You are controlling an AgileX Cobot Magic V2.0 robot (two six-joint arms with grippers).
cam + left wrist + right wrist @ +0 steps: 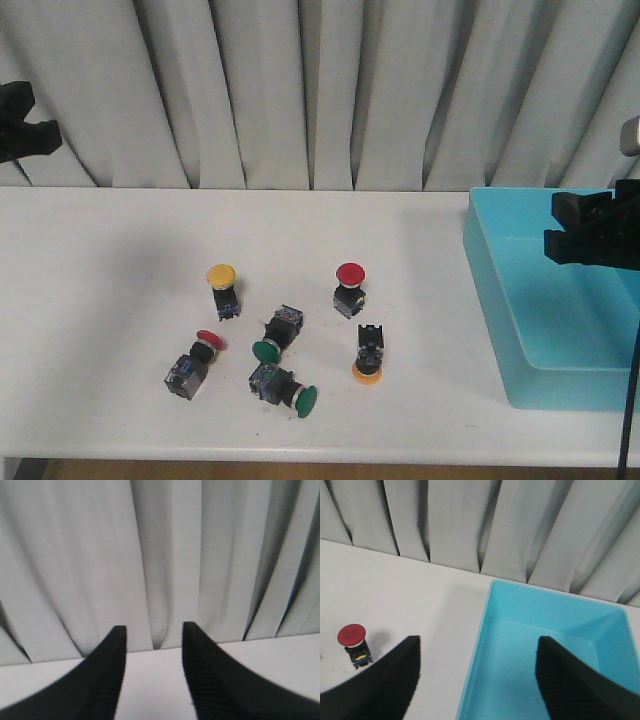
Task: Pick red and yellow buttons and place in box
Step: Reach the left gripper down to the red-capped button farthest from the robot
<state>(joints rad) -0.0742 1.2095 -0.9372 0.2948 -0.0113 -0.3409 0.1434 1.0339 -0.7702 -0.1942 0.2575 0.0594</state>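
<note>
now your right pincer (pixel 477 675) is spread wide over the box (pixel 500 290), holding nothing; your left pincer (pixel 152 667) is parted, empty, raised far left. on the worktop (pixel 100 300) you have two red buttons (pixel 349 288), two yellow buttons (pixel 223 288), two green ones (pixel 275 333).

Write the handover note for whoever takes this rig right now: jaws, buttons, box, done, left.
Left gripper: open, empty, raised at the table's far left edge, facing the curtain.
Right gripper: open wide, empty, hovering over the box.
Box: at the table's right side; the part in view holds nothing.
Buttons, all loose on the table mid-front: yellow button standing, red button standing, a second red button lying on its side, a second yellow button cap-down. Two green buttons lie among them; leave them.
Done: nothing placed.
Left: all four red and yellow buttons.
</note>
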